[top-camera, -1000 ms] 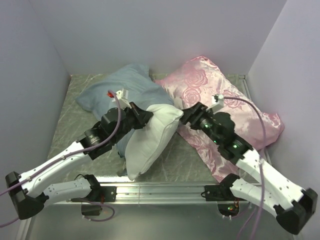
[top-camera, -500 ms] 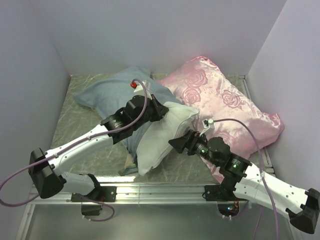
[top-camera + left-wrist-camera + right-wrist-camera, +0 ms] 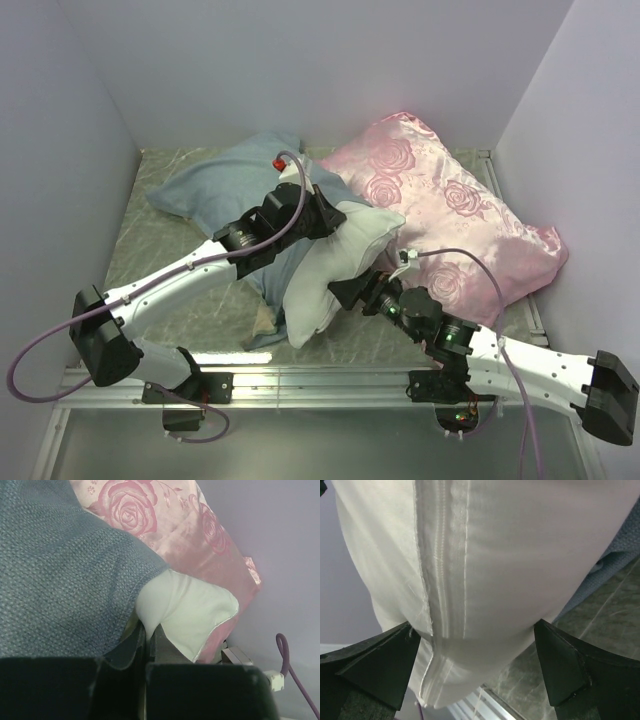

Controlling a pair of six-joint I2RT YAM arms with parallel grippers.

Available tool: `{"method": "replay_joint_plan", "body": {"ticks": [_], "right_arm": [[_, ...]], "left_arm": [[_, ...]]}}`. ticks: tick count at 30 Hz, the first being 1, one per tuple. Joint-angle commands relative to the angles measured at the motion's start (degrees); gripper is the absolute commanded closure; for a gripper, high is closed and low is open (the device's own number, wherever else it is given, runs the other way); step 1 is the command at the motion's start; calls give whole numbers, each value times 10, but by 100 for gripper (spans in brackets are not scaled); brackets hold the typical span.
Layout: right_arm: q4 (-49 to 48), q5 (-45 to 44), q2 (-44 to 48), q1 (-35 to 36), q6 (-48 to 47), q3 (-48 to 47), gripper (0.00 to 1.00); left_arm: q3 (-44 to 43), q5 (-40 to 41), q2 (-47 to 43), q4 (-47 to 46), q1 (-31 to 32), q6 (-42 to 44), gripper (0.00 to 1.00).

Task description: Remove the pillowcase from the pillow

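Beside the pink cushion [image 3: 440, 190], the pillow [image 3: 335, 265] looks roughly half out of the pillowcase [image 3: 215, 190]. The left gripper [image 3: 146, 642] is pinched on the white pillow; the right gripper [image 3: 477, 665] straddles the pillow, fingers apart.

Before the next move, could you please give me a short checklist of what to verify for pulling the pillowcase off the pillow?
1. Left gripper shut on the pillowcase edge: not ok, the pillow's white fabric is pinched between its fingers.
2. Left grip free of the pillow: not ok, the pillow is in the pinch.
3. Right gripper straddling the pillow: ok, open, one finger on each side.
4. Right grip closed on the pillow: not ok, not yet done.
5. Pillow end exposed: ok, the white end is out of the case.
6. Pink cushion apart from the pillow: not ok, the pillow's corner appears to lie against it.
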State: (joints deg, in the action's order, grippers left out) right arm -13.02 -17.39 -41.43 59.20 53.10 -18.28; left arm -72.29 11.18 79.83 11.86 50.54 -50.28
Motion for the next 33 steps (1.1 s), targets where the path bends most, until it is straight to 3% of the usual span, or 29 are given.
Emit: {"method": "replay_joint_plan", "body": {"ticks": [1,6,9,12,13,14,17,20,21,24,27,33], "right_arm": [[-110,-74,-13,3,-3,5,0],[-168,-96,-35,3,-30,-10,4],[-171,-107,-44,3,-40,-25,19],[-159,-114,-43,3,-53,-43,65],[-140,-121,-39,3,-53,-49,90],[-127,-126,-32,3,-54,-64,100],[-59,-138,-9,2,-60,-98,100],[24,-153,22,3,-61,-133,100],[43,-156,28,3,-63,-141,100],[110,-164,41,3,-70,-175,100],[138,-165,47,2,-81,-193,100],[199,-164,31,0,-90,-247,100]], "left_arm": [[-27,-47,-13,-70,7,-18,100],[2,-63,-15,-79,12,-34,100],[2,-76,-16,-84,19,-39,100],[-6,-82,-17,-84,25,-40,99],[-12,-81,-17,-83,26,-39,100],[-15,-78,-18,-83,27,-35,100],[-40,-64,-19,-64,26,-14,98],[-75,-31,-24,-43,25,17,69],[-83,-16,-27,-38,23,26,51],[-115,0,-39,-20,22,62,30],[-135,29,-63,5,22,90,24],[-98,204,-143,118,7,68,23]]}}
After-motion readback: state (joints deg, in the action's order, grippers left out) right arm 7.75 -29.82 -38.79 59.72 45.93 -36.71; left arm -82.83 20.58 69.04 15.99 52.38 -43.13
